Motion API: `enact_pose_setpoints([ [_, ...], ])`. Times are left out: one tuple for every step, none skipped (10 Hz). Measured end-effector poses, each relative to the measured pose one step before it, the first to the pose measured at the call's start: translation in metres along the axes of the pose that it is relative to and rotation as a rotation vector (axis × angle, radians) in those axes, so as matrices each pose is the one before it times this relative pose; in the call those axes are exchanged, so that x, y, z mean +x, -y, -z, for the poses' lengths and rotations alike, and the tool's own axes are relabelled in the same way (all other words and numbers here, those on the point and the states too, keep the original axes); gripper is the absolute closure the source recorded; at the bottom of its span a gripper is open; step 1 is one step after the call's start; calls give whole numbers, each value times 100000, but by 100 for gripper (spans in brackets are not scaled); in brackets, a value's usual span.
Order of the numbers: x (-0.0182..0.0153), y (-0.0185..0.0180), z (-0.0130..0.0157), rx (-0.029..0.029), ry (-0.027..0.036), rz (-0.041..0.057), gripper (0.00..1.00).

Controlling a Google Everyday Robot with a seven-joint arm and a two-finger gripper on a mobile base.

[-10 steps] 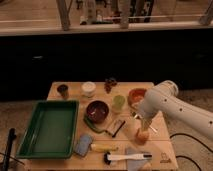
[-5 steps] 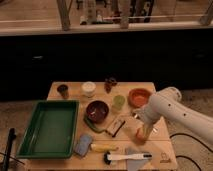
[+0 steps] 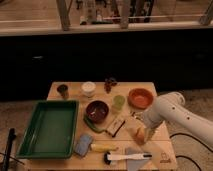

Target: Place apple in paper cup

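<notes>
Camera view: the white arm's (image 3: 169,113) gripper (image 3: 142,137) sits low at the right front of the wooden table (image 3: 75,96), against the small round orange-yellow apple (image 3: 140,132) — whether it grips cannot be told. Being round, the apple shows no long axis; the short white paper cup (image 3: 88,89) stands upright, mouth up — well apart, at the back.

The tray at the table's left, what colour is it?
The tray is green in the camera view; the gripper hangs low near the table's right edge.

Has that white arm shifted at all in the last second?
Yes. The arm has swung toward the camera and off the orange bowl, which it partly covered before. Its gripper is low at the apple, in front of that bowl.
</notes>
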Motion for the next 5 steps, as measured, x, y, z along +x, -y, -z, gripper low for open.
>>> enact_pose_setpoints([
  [160, -214, -199, -85, 550, -430, 20],
  [135, -171, -330, -84, 621, -377, 20],
  [434, -421, -386, 298, 848, -1138, 20],
  [325, -249, -275, 228, 461, -699, 20],
  [142, -120, -279, 194, 525, -312, 20],
])
